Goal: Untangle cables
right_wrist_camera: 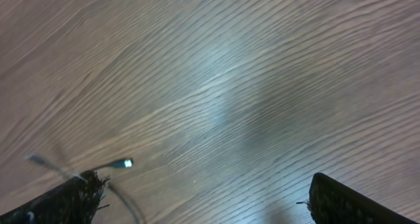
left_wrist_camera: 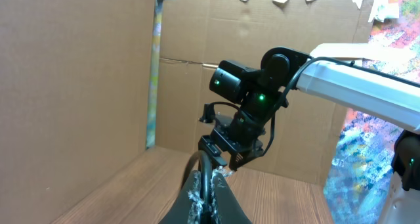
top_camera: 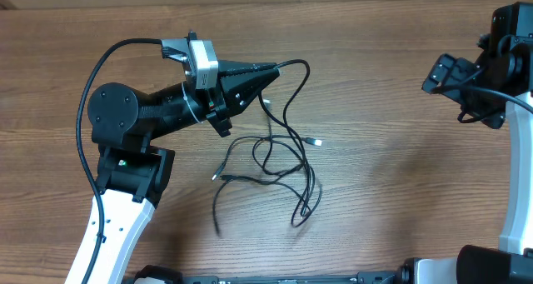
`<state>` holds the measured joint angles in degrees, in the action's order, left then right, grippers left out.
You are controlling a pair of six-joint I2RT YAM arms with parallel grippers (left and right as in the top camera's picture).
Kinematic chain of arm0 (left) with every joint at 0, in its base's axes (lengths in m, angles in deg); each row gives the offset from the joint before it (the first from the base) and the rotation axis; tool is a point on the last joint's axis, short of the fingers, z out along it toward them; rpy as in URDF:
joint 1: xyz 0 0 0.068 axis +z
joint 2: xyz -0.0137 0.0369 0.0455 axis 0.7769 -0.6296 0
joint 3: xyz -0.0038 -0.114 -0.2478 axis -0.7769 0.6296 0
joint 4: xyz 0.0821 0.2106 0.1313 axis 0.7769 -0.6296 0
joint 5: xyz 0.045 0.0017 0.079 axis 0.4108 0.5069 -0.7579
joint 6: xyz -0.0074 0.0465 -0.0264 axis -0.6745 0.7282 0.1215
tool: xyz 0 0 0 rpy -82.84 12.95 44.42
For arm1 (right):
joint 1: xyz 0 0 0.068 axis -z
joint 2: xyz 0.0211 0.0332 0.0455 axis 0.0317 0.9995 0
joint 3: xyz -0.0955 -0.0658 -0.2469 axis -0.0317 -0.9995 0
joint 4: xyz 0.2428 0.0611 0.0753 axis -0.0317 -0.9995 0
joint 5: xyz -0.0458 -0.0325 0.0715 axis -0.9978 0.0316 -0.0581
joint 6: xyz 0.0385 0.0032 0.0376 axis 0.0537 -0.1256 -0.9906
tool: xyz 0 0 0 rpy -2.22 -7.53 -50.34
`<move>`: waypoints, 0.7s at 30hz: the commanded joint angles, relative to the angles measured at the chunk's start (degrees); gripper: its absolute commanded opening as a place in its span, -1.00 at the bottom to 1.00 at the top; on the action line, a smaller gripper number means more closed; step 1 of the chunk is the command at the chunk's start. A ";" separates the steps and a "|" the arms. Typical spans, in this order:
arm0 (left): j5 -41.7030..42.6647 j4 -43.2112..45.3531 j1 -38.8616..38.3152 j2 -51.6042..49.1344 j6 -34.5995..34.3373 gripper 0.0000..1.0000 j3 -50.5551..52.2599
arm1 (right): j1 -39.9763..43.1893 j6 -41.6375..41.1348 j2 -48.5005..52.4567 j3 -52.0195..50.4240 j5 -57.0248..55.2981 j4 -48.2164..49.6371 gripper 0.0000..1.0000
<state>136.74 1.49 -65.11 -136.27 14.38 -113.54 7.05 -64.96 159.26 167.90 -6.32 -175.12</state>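
Observation:
Thin black cables [top_camera: 268, 161] lie in a loose tangle on the wooden table, with small plug ends at the right [top_camera: 316, 141] and the left [top_camera: 215, 177]. My left gripper [top_camera: 271, 70] is held high above the table, shut on one cable strand [left_wrist_camera: 211, 177] that loops out to the right and drops back into the pile. My right gripper [top_camera: 439, 73] is far off at the upper right with its jaws wide apart and nothing between them. In the right wrist view, that gripper [right_wrist_camera: 207, 183] looks down on bare wood, with a blurred silver-tipped plug [right_wrist_camera: 122, 163] near its left finger.
Cardboard walls [left_wrist_camera: 79, 86] enclose the far side of the table. In the left wrist view the right arm [left_wrist_camera: 262, 96] faces my left gripper. The left arm's own thicker black wire [top_camera: 92, 84] arcs over its base at the left.

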 commanded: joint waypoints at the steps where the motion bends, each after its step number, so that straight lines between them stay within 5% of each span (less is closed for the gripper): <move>1: 0.39 0.02 0.28 0.17 -0.37 -0.92 -0.72 | 0.09 2.71 -0.15 -0.28 3.89 -0.46 1.00; 7: -3.98 -1.57 0.31 0.17 -0.37 -0.92 -0.72 | 0.09 11.10 -0.15 -0.28 17.38 -1.79 1.00; 13: -12.76 -7.78 0.31 0.17 -0.37 -0.92 -0.72 | 0.09 12.09 -0.15 -0.28 17.77 -2.45 1.00; 21: -36.85 -25.64 0.31 0.13 -0.39 -0.92 -0.72 | 0.09 12.09 -0.15 -0.28 17.75 -2.40 1.00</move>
<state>113.68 -20.96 -65.13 -136.27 14.34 -113.59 7.05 -53.75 159.26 167.77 10.71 -177.74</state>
